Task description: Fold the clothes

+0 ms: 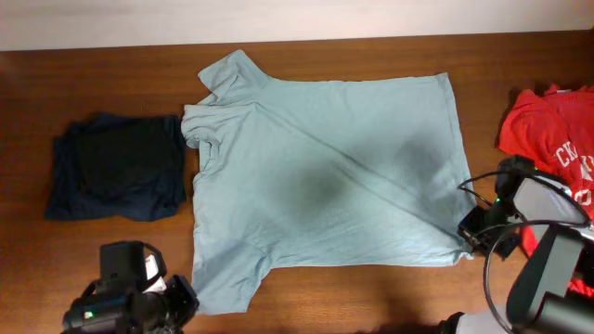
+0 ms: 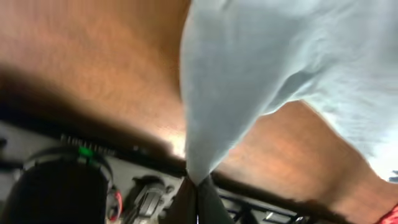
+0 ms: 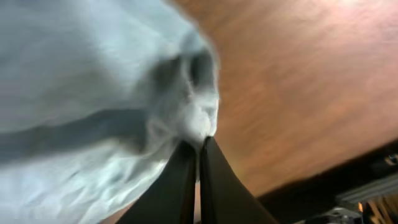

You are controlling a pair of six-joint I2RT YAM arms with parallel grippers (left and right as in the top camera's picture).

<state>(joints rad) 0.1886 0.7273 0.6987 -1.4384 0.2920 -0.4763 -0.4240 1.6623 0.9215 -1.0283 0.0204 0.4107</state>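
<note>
The pale grey-blue T-shirt (image 1: pixel 325 176) lies spread at the centre of the table (image 1: pixel 371 301). The left gripper (image 2: pixel 198 184) at seven o'clock and the right gripper (image 3: pixel 200 147) at four o'clock are each clamped on a near corner, likely to carry that edge over for a fold.

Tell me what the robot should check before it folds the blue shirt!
1. Grip of the left gripper on the shirt: ok, shut on cloth by the near sleeve.
2. Grip of the right gripper on the shirt: ok, shut on the hem corner.
3. Shirt lying smooth: not ok, a long crease runs across it and the collar end is rumpled.
4. Gap to the navy shirt: cannot tell, the edges come very close.
5. Gap to the red shirt: ok, it lies apart at the far right.
</note>
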